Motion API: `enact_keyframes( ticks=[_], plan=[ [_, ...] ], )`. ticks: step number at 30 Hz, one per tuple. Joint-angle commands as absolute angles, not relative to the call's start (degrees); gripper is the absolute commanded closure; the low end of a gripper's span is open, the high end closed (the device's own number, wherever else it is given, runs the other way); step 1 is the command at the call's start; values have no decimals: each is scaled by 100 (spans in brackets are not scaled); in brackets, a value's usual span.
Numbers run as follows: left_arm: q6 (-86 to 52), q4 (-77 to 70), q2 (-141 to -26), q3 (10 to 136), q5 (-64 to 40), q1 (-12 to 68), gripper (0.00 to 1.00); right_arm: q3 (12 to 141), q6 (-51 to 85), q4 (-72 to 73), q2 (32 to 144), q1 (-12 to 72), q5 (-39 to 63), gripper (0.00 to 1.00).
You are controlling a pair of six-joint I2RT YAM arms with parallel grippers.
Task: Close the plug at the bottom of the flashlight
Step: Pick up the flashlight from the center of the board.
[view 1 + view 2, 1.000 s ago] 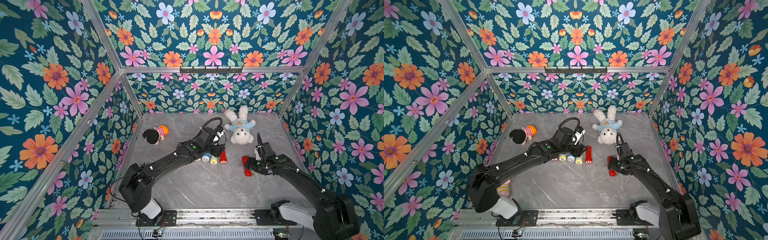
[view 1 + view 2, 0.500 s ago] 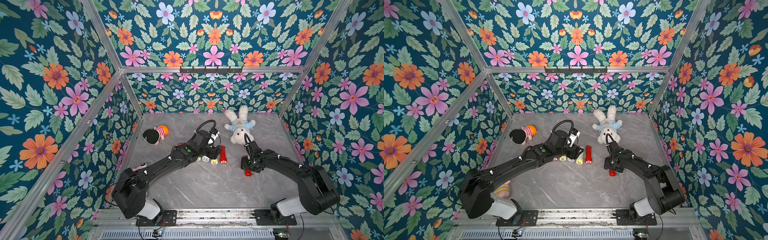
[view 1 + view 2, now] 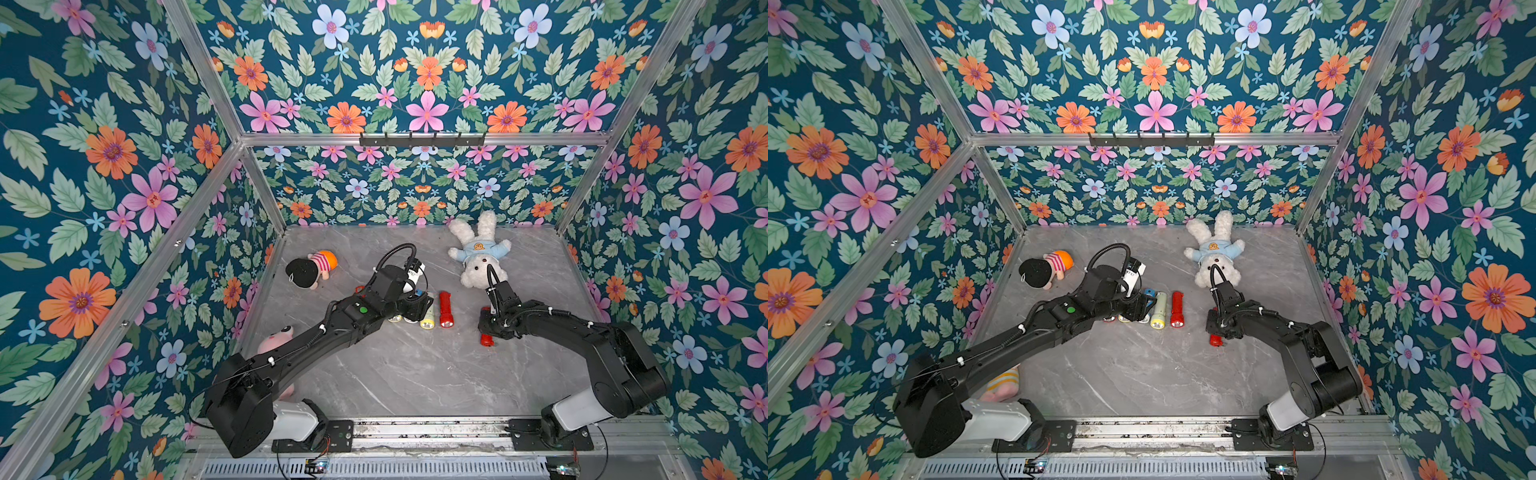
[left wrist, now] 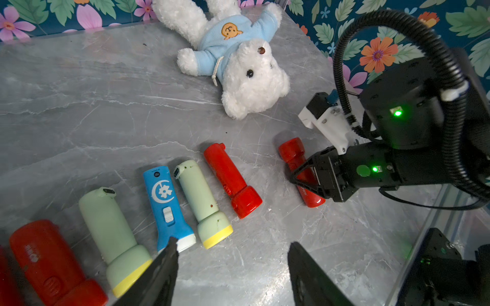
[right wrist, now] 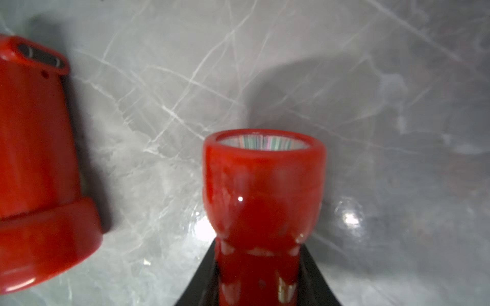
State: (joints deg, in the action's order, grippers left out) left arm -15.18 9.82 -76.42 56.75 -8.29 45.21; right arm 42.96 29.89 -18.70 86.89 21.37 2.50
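A small red flashlight (image 3: 486, 340) (image 5: 263, 182) lies on the grey marble table (image 3: 415, 374), right of a row of other flashlights. My right gripper (image 3: 487, 327) (image 3: 1215, 328) (image 4: 302, 177) (image 5: 257, 251) is shut on its body, one black finger pressed against each side. Its lens end points toward the wrist camera. Its bottom end and the plug are hidden behind the gripper. My left gripper (image 3: 419, 309) (image 4: 233, 246) hangs open over the row with nothing between its fingers.
The row holds a red flashlight (image 4: 230, 180) (image 5: 34, 159) with a dark slot showing at its bottom end, two pale green ones (image 4: 201, 201), a blue one (image 4: 167, 204) and more red. A white plush (image 3: 478, 253), a doll (image 3: 311, 268) and a pink plush (image 3: 276, 338) lie around.
My right gripper moved left and down over the lone red flashlight and its jaws narrowed onto it. The left arm drew back slightly to the left, its jaws unchanged.
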Motion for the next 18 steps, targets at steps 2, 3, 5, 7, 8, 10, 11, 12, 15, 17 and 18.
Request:
enact_keyframes(
  ticks=[2,3,5,7,8,10,11,12,15,17,18],
  plan=[
    [-1809,837,-7367,5513,-543,4456,31,4372,2439,-2374,8268,2479,325,100],
    [-1874,843,-7291,5481,-464,4433,32,4444,2187,-2424,8183,2695,284,100],
    [-2053,988,-7182,5487,-139,4370,31,4572,1815,-2480,8068,3087,268,100],
    [-2280,1318,-7093,5578,301,4289,32,4625,1533,-2428,7991,3437,395,100],
    [-2399,1461,-7009,5620,503,4240,32,4643,1397,-2417,7950,3602,407,100],
    [-2631,1663,-6769,5608,862,4157,33,4666,1060,-2351,7889,3938,517,100],
    [-2783,1754,-6579,5591,1069,4111,34,4655,863,-2262,7873,4104,562,100],
    [-2960,1849,-6396,5577,1305,4061,34,4645,646,-2173,7858,4272,709,100],
    [-3549,2197,-5879,5563,2061,3973,35,4639,194,-2039,7947,4646,1013,100],
    [-3737,2369,-5651,5572,2286,3955,35,4685,0,-2030,8096,4748,1355,100],
    [-3794,2438,-5564,5571,2325,3951,36,4731,-83,-2046,8219,4782,1538,100]
  ],
)
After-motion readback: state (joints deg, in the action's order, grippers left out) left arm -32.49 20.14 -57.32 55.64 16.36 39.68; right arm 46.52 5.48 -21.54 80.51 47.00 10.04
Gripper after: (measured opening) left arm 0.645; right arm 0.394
